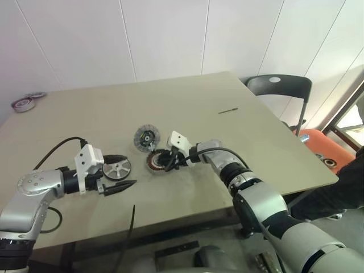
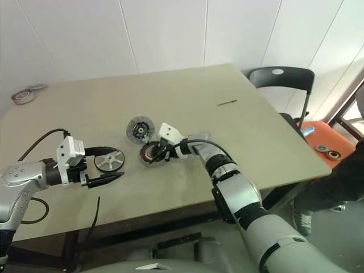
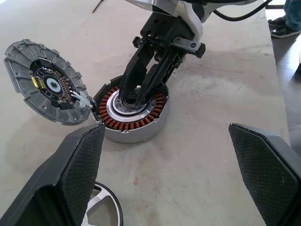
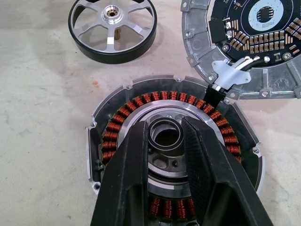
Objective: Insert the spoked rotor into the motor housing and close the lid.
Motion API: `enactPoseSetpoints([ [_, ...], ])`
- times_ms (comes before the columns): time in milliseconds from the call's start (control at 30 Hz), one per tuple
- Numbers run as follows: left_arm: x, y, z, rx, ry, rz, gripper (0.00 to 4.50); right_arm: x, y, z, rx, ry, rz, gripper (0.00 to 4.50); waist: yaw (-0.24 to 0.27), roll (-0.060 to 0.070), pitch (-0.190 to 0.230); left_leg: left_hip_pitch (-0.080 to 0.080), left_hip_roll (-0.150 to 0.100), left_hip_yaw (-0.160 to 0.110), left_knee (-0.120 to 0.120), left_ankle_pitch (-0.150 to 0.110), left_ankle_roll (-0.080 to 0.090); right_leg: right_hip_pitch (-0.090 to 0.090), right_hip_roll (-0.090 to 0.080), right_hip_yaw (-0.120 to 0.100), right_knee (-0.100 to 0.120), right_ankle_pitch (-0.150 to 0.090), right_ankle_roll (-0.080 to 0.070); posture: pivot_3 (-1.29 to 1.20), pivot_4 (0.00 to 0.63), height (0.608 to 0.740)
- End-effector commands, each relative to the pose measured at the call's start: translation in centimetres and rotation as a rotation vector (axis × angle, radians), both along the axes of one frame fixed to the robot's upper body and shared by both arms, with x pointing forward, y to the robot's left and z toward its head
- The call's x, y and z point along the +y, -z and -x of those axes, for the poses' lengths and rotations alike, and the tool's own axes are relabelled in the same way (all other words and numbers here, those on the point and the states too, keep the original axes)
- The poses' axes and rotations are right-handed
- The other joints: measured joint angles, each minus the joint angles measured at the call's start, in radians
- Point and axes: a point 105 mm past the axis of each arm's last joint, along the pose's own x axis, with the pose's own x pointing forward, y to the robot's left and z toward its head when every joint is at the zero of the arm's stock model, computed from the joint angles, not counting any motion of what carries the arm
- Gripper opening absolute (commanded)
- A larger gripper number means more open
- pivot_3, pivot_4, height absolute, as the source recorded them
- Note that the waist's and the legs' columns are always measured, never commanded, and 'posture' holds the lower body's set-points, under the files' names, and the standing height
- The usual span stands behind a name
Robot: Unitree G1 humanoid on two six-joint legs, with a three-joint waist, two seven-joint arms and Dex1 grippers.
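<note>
Three parts: housing, lid and rotor lie together on the surface, none yet assembled.
Step in hand: judged as steadying the housing so the rotor can be fetched and seated; nothing is carried at present.
Housing: near the surface's middle, open side up; a ring of reddish copper windings is seen inside a pale metal shell, with a dark bore at the centre.
Lid: flat grey disc lying just beside the housing, tied to it by a short wire lead; a dark circuit board faces up, so it appears to need flipping over when closed.
Rotor: on the surface to the housing's left, apart from it; silver-white spokes, a small hub and a dark rim are seen.
Right tool: fingers set narrowly apart over the housing's centre, either side of the bore; whether the rim is actually pinched cannot be told.
Left tool: fingers spread wide and empty, hanging just over the rotor.
How to do it well: the rotor is best taken by its rim and kept level, hub lined up over the bore before lowering.
Clearance: the right tool should be withdrawn from the centre first, since it blocks the seat.
Risk: the wire lead could be caught under the rotor or strained when the lid is swung over.
</note>
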Motion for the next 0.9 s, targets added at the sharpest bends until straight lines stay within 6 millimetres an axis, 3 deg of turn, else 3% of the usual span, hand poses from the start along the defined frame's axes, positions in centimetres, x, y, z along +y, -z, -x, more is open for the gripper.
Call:
enactPoseSetpoints([
  [33, -0.33, -0.94, -0.06, -0.04, 0.013, 0.006, 4.5, 0.12, -0.44, -0.3, -0.022, 0.014, -0.014, 0.93, 0.0, 0.0, 0.0, 0.0, 0.0, 0.0, 0.0, 0.0, 0.0, 0.0, 0.0, 0.0, 0.0, 0.0, 0.0, 0.0, 0.0, 0.74],
  [900, -0.44, -0.87, 0.0, -0.032, 0.016, 0.012, 4.5, -0.31, 0.01, 0.02, -0.019, -0.009, -0.002, 0.93, 0.0, 0.0, 0.0, 0.0, 0.0, 0.0, 0.0, 0.0, 0.0, 0.0, 0.0, 0.0, 0.0, 0.0, 0.0, 0.0, 0.0, 0.74],
])
